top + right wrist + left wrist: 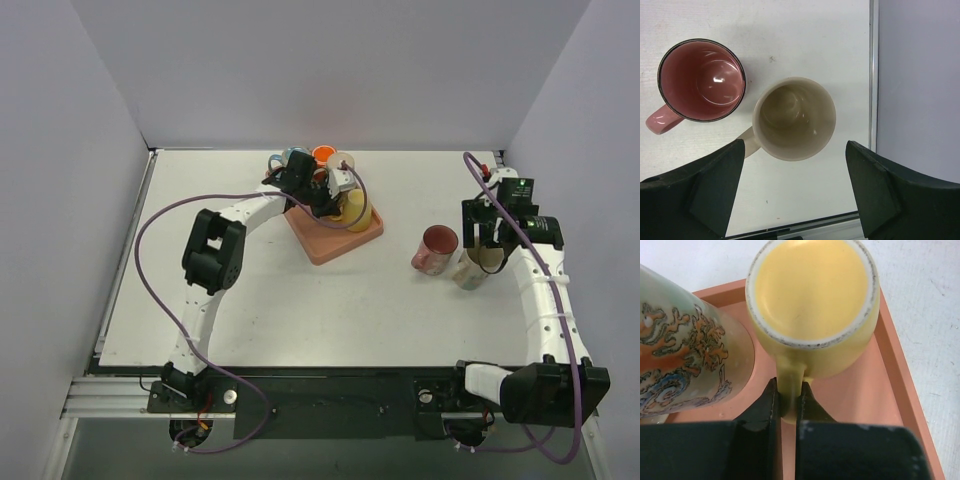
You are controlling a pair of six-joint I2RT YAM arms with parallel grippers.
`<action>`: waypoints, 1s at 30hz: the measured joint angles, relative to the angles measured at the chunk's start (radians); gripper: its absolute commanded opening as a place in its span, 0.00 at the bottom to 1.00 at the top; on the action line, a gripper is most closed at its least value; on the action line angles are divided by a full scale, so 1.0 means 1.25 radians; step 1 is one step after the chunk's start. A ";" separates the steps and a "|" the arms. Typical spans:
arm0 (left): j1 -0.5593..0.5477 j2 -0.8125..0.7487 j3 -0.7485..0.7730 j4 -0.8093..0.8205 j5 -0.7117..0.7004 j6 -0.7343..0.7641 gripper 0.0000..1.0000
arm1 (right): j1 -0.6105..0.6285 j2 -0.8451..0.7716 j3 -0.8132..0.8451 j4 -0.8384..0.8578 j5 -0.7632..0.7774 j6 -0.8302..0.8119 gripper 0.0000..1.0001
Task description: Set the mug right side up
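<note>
1. Left end effector (788,390) is clamped on the handle (790,375) of the yellow mug (812,290), with one dark finger (767,407) pressed against each side.
2. Directly ahead of this end effector, the yellow mug shows its flat base, ringed by a bare rim, to the wrist camera. Its mouth faces away, so it is not yet right side up.
3. Beneath the end effector and the mug lies a salmon tray (890,385). I cannot tell whether the mug rests on it or is raised off it.
4. To the left of the end effector, just beside the yellow mug, a patterned cup (685,350) with orange and blue figures sits in the same tray.
5. Right end effector (795,146) is open, its fingers (715,185) spread wide. It hangs above a cream mug (792,117), which stands mouth up on the white desk (805,35) and shows between the fingers.
6. Left of the right end effector, near the cream mug, a pink mug (702,80) also stands mouth up, its handle pointing away from the cream one.
</note>
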 measured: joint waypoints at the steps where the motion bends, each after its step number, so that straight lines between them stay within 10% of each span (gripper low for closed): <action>1: 0.000 -0.001 0.000 -0.001 -0.001 0.002 0.00 | 0.001 -0.002 0.000 0.000 -0.001 0.000 0.76; 7: 0.001 -0.020 0.008 -0.045 -0.033 -0.125 0.00 | 0.057 -0.026 0.000 -0.015 -0.013 -0.011 0.76; 18: 0.073 -0.175 -0.003 -0.141 0.014 -0.735 0.00 | 0.422 -0.133 -0.078 0.186 -0.050 -0.008 0.75; 30: 0.067 -0.443 -0.337 0.106 0.202 -1.283 0.00 | 0.539 -0.083 -0.144 0.569 -0.060 0.049 0.70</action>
